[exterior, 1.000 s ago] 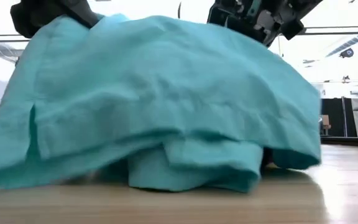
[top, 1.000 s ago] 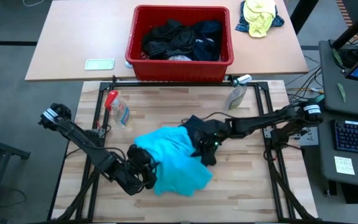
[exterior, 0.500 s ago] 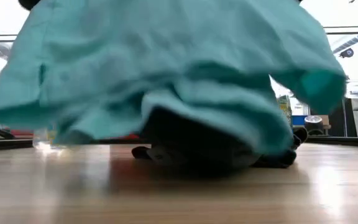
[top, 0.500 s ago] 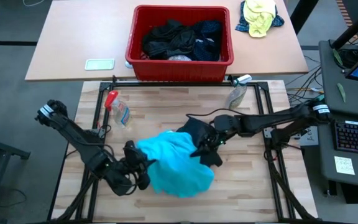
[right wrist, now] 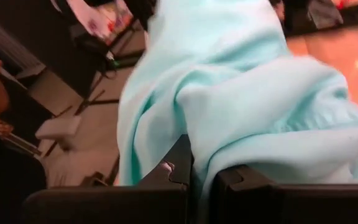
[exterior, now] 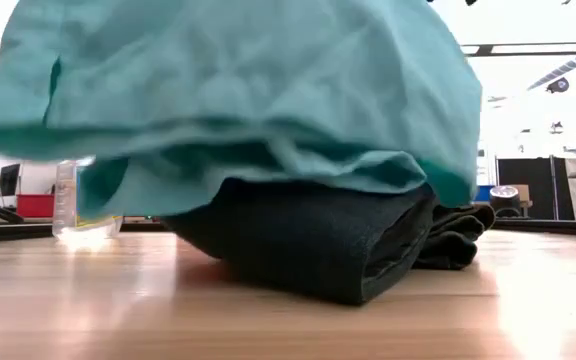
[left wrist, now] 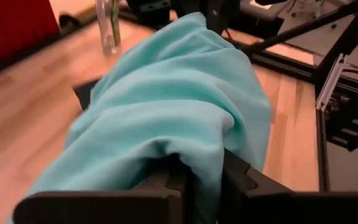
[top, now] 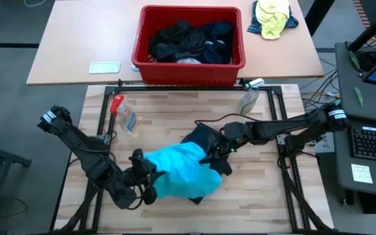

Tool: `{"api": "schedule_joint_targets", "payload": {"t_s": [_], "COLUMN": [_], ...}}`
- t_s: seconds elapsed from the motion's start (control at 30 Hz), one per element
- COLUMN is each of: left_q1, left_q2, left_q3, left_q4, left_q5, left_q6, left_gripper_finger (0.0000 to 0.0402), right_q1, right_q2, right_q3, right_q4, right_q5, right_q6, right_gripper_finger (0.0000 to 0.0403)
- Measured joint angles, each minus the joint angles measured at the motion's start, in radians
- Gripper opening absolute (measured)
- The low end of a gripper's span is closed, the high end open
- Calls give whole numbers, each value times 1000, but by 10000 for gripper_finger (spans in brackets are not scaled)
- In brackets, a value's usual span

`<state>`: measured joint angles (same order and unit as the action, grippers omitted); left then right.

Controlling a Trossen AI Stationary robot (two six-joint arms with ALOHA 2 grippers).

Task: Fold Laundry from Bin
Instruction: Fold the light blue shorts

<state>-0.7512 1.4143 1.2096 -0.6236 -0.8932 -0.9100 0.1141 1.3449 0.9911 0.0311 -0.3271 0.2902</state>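
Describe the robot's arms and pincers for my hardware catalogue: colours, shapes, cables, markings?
Both arms are black, built of slim jointed segments. The left arm and right arm each carry a white band near the outer joint. A thin black cable loops by the right pincer. The left pincer has blocky, matte black fingers with stepped, squared tips.

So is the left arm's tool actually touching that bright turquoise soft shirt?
Touching. In the left wrist view the left tool has its two dark fingers shut on a fold of the bright turquoise soft shirt.
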Motion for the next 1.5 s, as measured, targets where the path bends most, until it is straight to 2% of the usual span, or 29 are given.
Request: {"api": "schedule_joint_targets", "payload": {"t_s": [0.1,0.23,0.43,0.57,0.77,0.87,0.97,1.03,1.1,1.23,1.3,1.4,1.5], "left_q1": [-1,-5,-4,25,82,89,86,71,54,20,13,11,11], "left_q2": [17,39,42,37,36,44,72,100,132,212,262,331,387], "left_q3": [-3,-2,73,173,279,266,187,107,32,-73,-97,-97,-85], "left_q4": [-34,-38,-43,-98,-168,-161,-127,-56,69,336,422,442,421], "left_q5": [53,61,-92,-119,-179,-179,-175,-162,-107,49,85,151,211], "left_q6": [-78,-83,138,333,623,655,568,475,435,478,506,490,392], "left_gripper_finger": [22,19,14,13,12,6,3,2,2,2,7,17,27], "right_q1": [15,36,18,-27,-43,-32,-9,9,30,76,100,129,147], "right_q2": [0,2,-24,-65,-90,-89,-83,-79,-79,-79,-77,-71,-66], "right_q3": [-40,-64,3,108,280,299,245,186,122,-3,-57,-122,-169], "right_q4": [-2,6,8,-96,-313,-395,-424,-426,-430,-416,-414,-390,-337], "right_q5": [14,14,14,21,243,277,277,275,266,233,222,219,218], "right_q6": [29,30,-51,-156,-339,-338,-303,-257,-204,-90,-41,33,76], "right_gripper_finger": [11,11,12,12,12,12,12,12,12,12,12,12,12]}}
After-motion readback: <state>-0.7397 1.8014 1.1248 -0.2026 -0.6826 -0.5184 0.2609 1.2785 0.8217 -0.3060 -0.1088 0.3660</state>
